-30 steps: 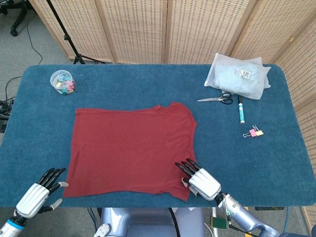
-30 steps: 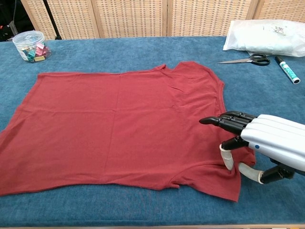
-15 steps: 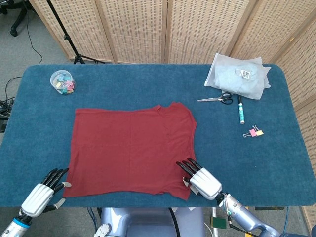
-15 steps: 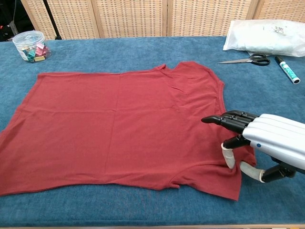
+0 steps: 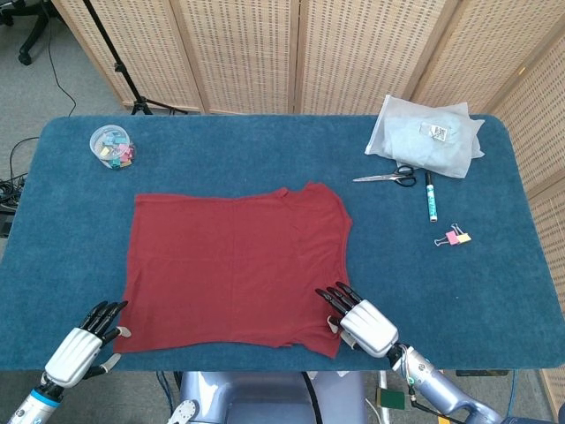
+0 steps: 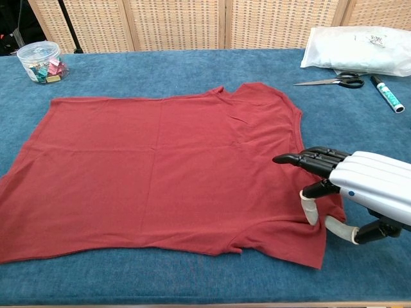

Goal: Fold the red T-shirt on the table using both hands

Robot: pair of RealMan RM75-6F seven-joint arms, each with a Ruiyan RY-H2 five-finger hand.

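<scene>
Red T-shirt [image 5: 234,265] lies flat and unfolded mid-table, well clear of the scissors [image 5: 387,177]. Thin, limp fabric should drape and bunch, so take it at the near corners. Right hand [image 6: 359,189] pinches the shirt's near sleeve between thumb and finger. Left hand [image 5: 86,343] sits at the shirt's other near corner, fingers extended, holding nothing.

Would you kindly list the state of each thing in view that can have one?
red T-shirt: spread flat, unfolded.
left hand: open, at the shirt's near left corner, holding nothing.
right hand: part-closed, pinching the shirt's near right corner.
scissors: closed, flat.
marker: capped, lying flat.
clip jar: upright, holding clips.
plastic bag: lying flat, filled.
binder clips: loose on the table.
</scene>
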